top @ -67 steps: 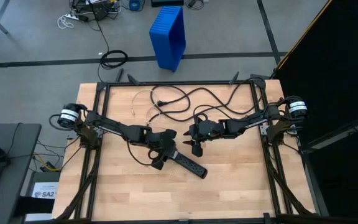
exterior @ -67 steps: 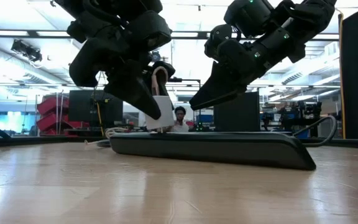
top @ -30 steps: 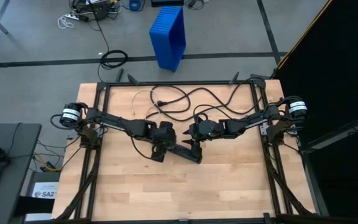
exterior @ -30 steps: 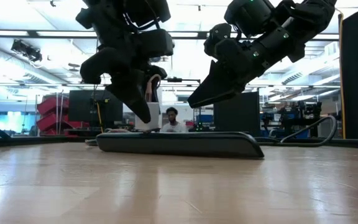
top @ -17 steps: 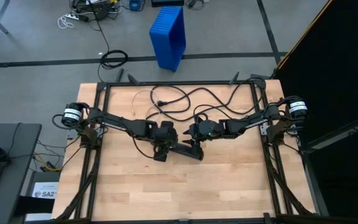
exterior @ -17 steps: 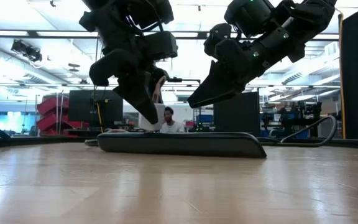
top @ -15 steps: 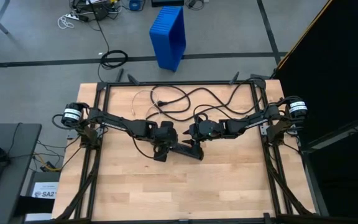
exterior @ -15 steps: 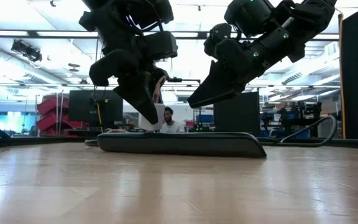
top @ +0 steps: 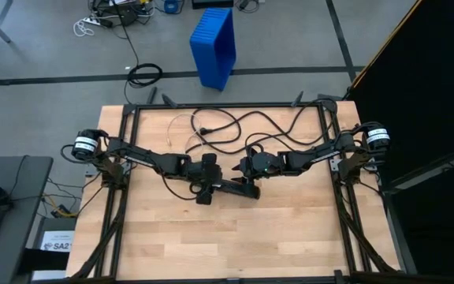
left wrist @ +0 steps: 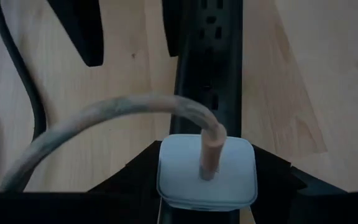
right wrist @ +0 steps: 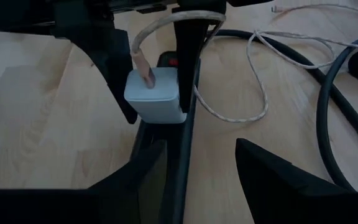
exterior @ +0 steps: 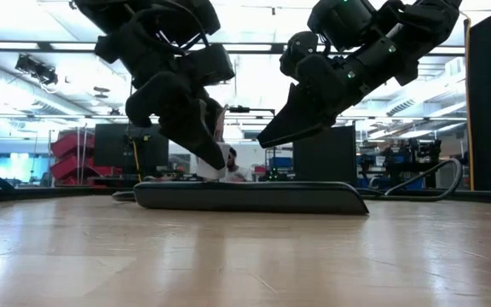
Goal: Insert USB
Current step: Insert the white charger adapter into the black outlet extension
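Holding the white charger block (right wrist: 155, 94) with its USB cable (left wrist: 104, 115) over the power strip (exterior: 250, 196) for plugging: left pincer (top: 204, 187). Straddling the strip, open and empty, hovering above it: right pincer (top: 247, 178).

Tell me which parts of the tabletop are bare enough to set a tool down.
The whole near half of the wooden table is free, in front of the power strip. The middle is crowded: the left hand holds the white USB charger at the strip, the right hand beside it. The far strip is tangled with the black cord and the USB cable.
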Controlling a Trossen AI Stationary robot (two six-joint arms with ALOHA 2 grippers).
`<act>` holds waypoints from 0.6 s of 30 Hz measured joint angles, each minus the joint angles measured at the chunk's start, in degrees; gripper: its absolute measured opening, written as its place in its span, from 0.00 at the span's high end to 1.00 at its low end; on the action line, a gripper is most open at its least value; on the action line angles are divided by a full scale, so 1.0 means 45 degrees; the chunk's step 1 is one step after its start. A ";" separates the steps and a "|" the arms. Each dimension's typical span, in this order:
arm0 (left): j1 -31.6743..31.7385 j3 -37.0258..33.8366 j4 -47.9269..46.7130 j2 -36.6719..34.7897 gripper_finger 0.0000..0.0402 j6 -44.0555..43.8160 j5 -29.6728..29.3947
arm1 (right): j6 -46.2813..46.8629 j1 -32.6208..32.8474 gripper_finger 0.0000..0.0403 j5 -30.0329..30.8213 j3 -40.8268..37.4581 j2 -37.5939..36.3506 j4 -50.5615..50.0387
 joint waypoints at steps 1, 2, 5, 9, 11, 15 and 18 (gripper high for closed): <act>0.0000 -0.0001 0.0012 -0.0002 0.60 -0.0011 -0.0026 | 0.0000 -0.0001 0.59 0.0000 0.0000 0.0000 -0.0001; -0.0001 -0.0011 0.0039 -0.0033 0.60 -0.0016 -0.0046 | -0.0005 -0.0005 0.59 0.0005 0.0000 0.0000 -0.0001; -0.0010 -0.0063 0.0357 -0.0059 0.60 -0.0021 -0.0098 | 0.0000 -0.0005 0.59 0.0000 0.0000 0.0000 0.0000; -0.0010 -0.0294 0.1079 -0.0034 0.60 -0.0017 -0.0149 | -0.0007 -0.0005 0.59 0.0003 0.0000 0.0000 -0.0001; -0.0010 -0.0900 0.2379 -0.0070 0.60 -0.0068 -0.0187 | -0.0112 -0.0005 0.59 0.0000 0.0000 0.0000 -0.0001; 0.0021 -0.2427 0.5068 -0.0357 0.60 -0.0733 -0.0017 | -0.0318 0.0000 0.59 0.0004 0.0000 0.0000 -0.0001; 0.0044 -0.3343 0.6770 -0.0418 0.60 -0.1251 0.0187 | -0.0432 -0.0044 0.59 0.0010 0.0000 0.0000 0.0023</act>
